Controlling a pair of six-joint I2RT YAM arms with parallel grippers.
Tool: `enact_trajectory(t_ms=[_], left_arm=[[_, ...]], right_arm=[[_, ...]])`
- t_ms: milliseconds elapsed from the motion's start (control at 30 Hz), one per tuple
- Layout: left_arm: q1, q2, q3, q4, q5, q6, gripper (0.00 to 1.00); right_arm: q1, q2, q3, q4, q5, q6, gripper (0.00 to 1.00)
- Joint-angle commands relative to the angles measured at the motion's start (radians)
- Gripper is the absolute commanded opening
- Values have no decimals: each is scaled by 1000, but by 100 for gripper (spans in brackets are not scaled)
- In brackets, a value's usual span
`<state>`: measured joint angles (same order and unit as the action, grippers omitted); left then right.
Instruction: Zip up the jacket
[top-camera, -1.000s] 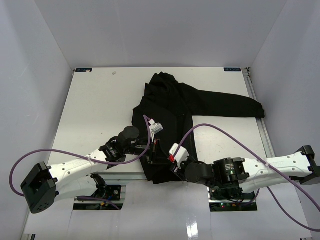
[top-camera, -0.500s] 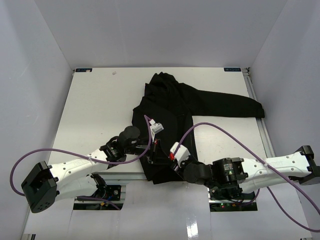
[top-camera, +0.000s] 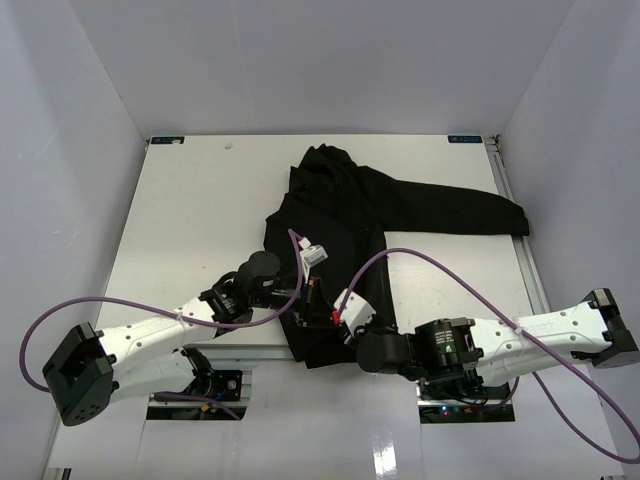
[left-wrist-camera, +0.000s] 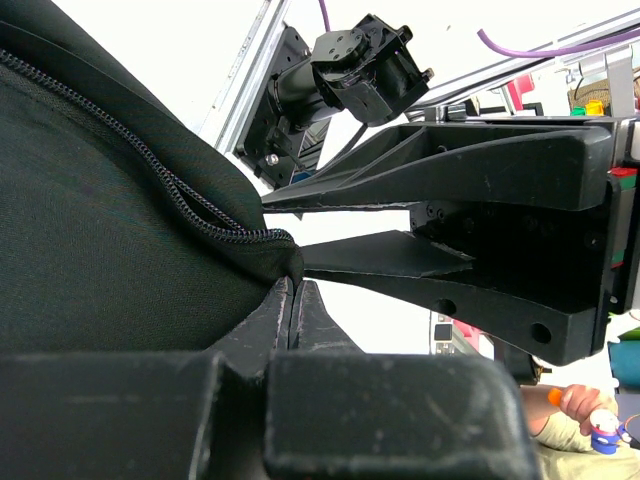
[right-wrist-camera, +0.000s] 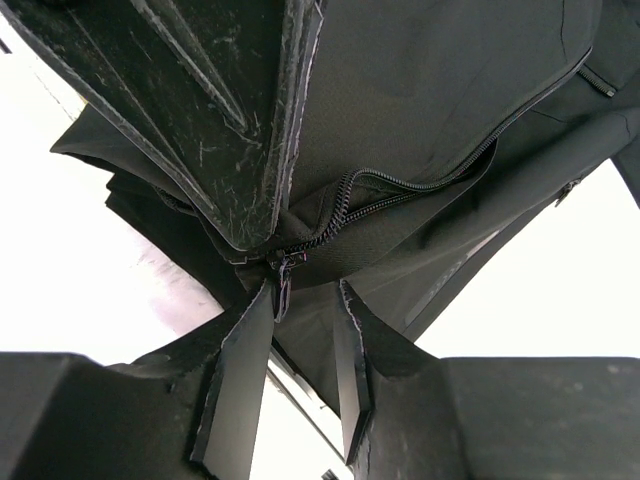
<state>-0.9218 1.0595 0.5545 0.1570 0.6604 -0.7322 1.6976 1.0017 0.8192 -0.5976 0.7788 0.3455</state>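
The black jacket (top-camera: 340, 215) lies on the white table, one sleeve stretched to the right and its hem at the near edge. My left gripper (top-camera: 305, 300) is shut on the hem fabric (left-wrist-camera: 270, 262) at the bottom end of the zipper (left-wrist-camera: 150, 165). My right gripper (right-wrist-camera: 306, 290) faces it from below with its jaws a little apart. The small zipper pull (right-wrist-camera: 283, 292) hangs between them, close against the left finger (right-wrist-camera: 240, 370). The zipper teeth (right-wrist-camera: 420, 190) run off open toward the upper right. In the left wrist view the right gripper's fingers (left-wrist-camera: 400, 255) reach in just above my shut tips (left-wrist-camera: 291, 283).
The jacket hem overhangs the table's near edge, over the metal rail (top-camera: 250, 352). Purple cables (top-camera: 440, 262) loop from both wrists across the jacket and table. White walls close in the table at the left, back and right.
The right arm has slid left toward the hem, and its jaws have narrowed around the zipper pull. The left gripper has kept its hold and its place.
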Motion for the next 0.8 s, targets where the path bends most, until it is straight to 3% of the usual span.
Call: enact_trajectory(t_ms=[0,333,767], left_arm=[[3,-13,34,11,6,0,0],[2,-11,37,12,11,-3,0],[2,-8,44,9,13,-4,0]], right_arm=[[9,-8,36,18,43,18,36],[10,-14,42,-17,92,48,14],[10,-21,4,53,52,16,20]])
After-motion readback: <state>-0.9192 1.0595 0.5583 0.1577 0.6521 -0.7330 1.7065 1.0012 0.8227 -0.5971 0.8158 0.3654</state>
